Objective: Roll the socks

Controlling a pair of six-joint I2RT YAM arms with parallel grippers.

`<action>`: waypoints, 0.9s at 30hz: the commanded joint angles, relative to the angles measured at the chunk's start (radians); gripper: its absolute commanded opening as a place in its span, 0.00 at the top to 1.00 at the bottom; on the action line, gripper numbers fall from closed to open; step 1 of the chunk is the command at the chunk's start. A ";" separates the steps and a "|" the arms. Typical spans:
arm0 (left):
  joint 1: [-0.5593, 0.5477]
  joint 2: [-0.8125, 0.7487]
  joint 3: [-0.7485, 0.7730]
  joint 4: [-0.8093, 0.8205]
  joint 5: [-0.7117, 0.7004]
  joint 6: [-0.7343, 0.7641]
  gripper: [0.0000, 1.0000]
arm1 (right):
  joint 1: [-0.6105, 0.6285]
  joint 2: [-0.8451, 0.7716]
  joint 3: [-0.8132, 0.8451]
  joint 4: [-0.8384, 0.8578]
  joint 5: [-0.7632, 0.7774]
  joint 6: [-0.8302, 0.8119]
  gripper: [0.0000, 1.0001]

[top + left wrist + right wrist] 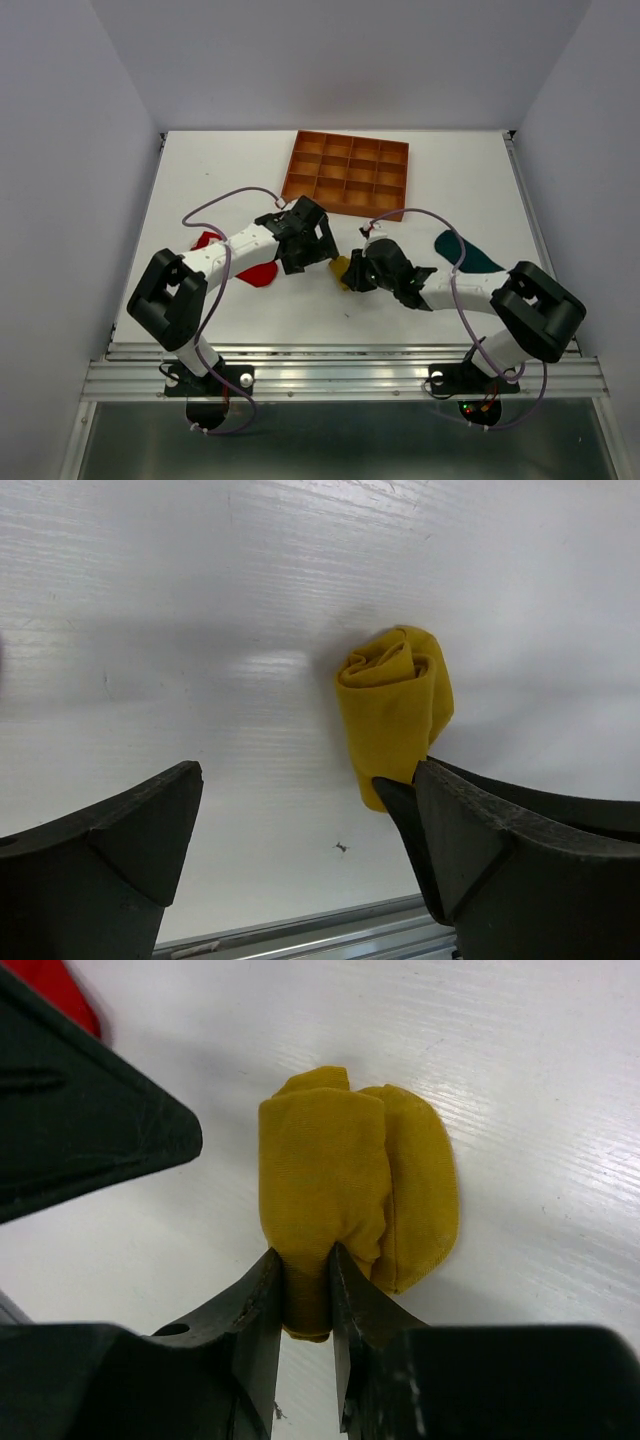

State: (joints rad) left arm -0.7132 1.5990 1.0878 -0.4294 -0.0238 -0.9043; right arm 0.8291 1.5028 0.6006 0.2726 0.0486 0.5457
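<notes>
Near the left edge of the table (230, 170), a red sock (258, 275), flat, partly hidden under the left arm. Next, the left gripper (326, 262), jaws spread wide. One finger (470, 850) touching the yellow sock (341, 270), or very nearly so; hard to tell from the wrist view. At centre, that yellow sock, rolled into a small bundle on bare tabletop, with open white surface between it and the front rail. Pinched at one end by the right gripper (305, 1280), jaws closed tight on the fabric. Behind, toward the far edge, an orange-brown gridded tray (345, 135), apart from both grippers. Further right, a dark teal sock (465, 255), flat, just behind the right arm and near the table's right edge.
</notes>
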 commanded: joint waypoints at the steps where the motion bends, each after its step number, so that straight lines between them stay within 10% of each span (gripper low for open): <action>1: -0.002 -0.045 -0.028 0.047 0.056 0.038 0.03 | -0.065 0.034 -0.027 0.030 -0.182 0.085 0.87; 27: 0.001 0.148 0.050 0.112 0.110 0.116 0.31 | -0.301 0.287 0.060 0.070 -0.653 0.134 0.85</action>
State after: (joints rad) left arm -0.7132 1.7302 1.0985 -0.3172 0.0914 -0.8162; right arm 0.5297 1.7367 0.6601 0.4271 -0.5922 0.7010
